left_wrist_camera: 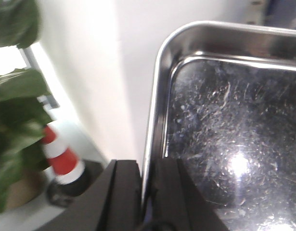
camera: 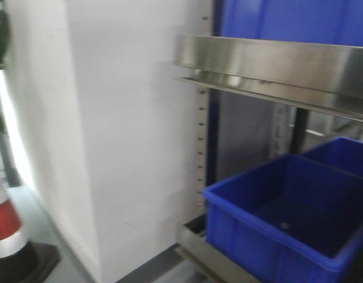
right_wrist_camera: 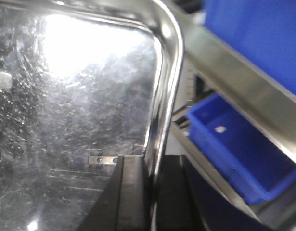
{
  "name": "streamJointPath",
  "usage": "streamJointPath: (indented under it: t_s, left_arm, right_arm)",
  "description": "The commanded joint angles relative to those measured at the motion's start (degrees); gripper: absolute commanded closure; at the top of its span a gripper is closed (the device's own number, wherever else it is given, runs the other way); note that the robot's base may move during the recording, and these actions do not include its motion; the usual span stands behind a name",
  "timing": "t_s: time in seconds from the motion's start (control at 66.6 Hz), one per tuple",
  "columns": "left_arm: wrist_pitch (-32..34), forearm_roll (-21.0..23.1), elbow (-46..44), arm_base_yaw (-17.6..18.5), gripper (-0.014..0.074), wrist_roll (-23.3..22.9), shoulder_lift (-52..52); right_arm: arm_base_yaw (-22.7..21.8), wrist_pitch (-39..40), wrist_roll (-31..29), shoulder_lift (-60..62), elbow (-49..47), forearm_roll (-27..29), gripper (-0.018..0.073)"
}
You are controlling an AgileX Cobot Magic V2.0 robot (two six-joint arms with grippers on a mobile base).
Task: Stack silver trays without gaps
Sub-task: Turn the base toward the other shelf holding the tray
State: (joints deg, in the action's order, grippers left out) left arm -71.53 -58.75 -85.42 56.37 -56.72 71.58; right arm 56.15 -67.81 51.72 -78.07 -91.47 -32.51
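The silver tray [left_wrist_camera: 234,134] hangs in the air between your two arms, open side up, with nothing in it. Your left claw [left_wrist_camera: 147,192] is pinched shut on the rim of its left side, one finger inside the tray and one outside. Your right claw [right_wrist_camera: 152,192] is pinched shut the same way on the rim of the right side. So the tray runs across from one claw to the other and reaches forward, away from both wrists. Neither arm is nearer. Both have it, so I think they must go together or the tray will tip. Ahead and a bit to your right is the shelf, with a shiny shelf rail [camera: 275,65] above and a blue bin [camera: 287,206] below it. You cannot see a second tray to stack on in any view. A striped cone [left_wrist_camera: 63,159] stands on the floor off to the left, by the white wall [camera: 122,147].
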Motion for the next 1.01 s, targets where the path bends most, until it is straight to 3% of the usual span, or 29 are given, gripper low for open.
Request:
streamJointPath:
  t_s: [0.0, 0.991]
  left_arm:
    - [6.9, 1.6, 0.0, 0.9, 0.0606, -0.6, 0.8]
    - [6.9, 1.6, 0.0, 0.9, 0.0606, -0.6, 0.8]
  right_arm:
    - [1.2, 13.4, -0.8, -0.1, -0.3, 2.7, 0.0583]
    - [1.2, 13.4, -0.8, -0.1, -0.3, 2.7, 0.0583]
